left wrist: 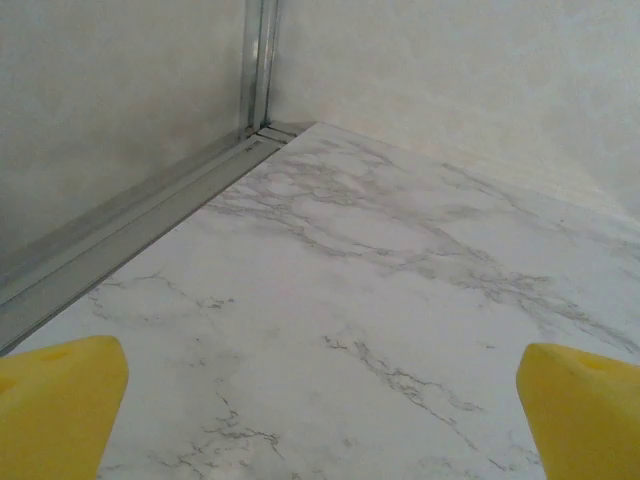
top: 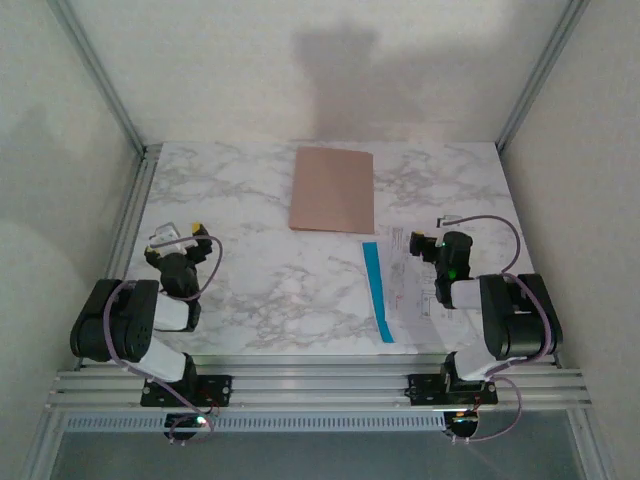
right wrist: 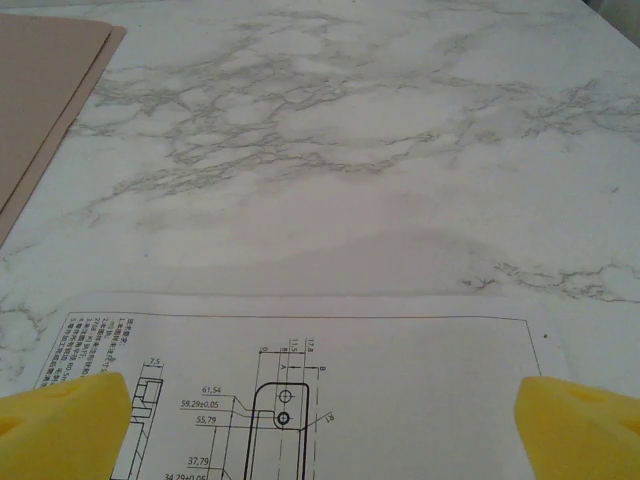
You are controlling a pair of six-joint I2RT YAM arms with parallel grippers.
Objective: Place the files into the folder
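Two grippers inspected; both stand wide with nothing between the fingers. I find the left gripper (top: 180,241) near the left edge of the marble table (top: 260,290), well apart from the task items. In its wrist view, its yellow fingertips (left wrist: 60,405) frame bare marble. The right gripper (top: 420,243) sits above the far end of the files (top: 415,292), its tips over a white sheet (right wrist: 400,370) printed with a dimensioned line drawing. They do not touch the paper. The files lie at the near right of the table, with a blue strip (top: 377,290) along their left edge. The folder (top: 332,190) lies flat at the far centre, apparently closed, apart from the files.
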